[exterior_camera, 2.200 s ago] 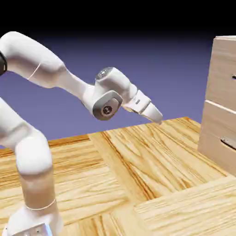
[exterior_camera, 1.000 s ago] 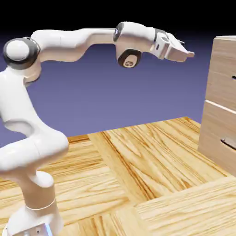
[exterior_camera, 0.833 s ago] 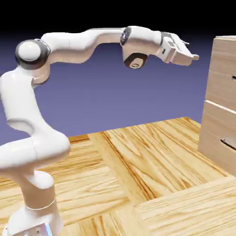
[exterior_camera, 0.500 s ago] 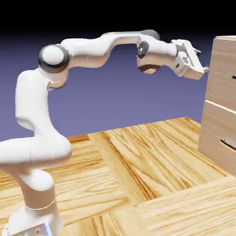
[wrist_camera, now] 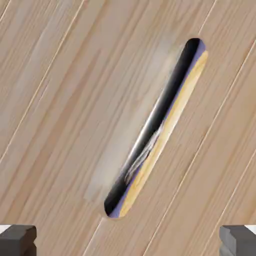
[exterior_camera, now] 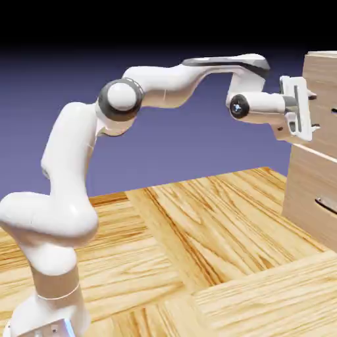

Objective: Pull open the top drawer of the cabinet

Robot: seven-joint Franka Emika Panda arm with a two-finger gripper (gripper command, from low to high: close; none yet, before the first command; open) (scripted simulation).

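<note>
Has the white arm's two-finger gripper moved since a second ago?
Yes. The gripper has moved right and slightly down, closing on the tall light wood-grain cabinet, and now faces its top drawer.

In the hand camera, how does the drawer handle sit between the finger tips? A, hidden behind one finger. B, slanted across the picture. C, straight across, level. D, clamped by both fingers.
B: the handle runs diagonally over the top drawer, above the open gripper.
</note>
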